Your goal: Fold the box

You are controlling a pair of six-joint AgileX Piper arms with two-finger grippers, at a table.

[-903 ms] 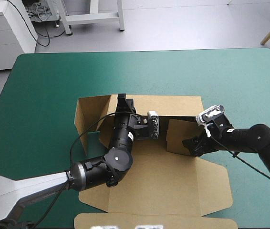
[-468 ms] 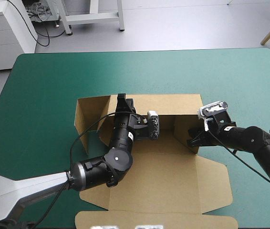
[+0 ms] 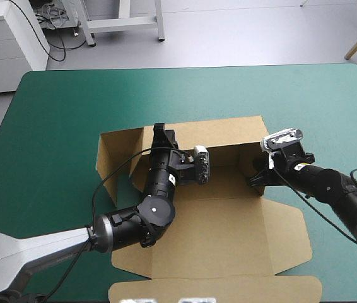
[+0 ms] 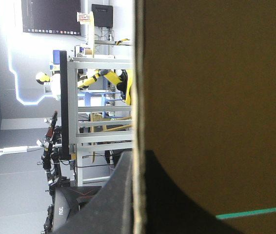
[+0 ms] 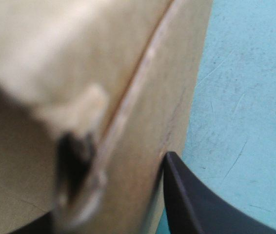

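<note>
Brown box (image 3: 216,221) lies open on the teal-green surface (image 3: 58,113). Left fingers (image 4: 118,204) clamp its raised far wall; right fingers (image 5: 196,204) grip its far right corner.

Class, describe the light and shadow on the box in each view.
High view: even light; the box has raised walls darker inside than its flat panels. Left wrist view: its sheet in the left gripper is in deep shade, bright light behind. Right wrist view: pale lit wall, dark hollow by the right gripper.
</note>
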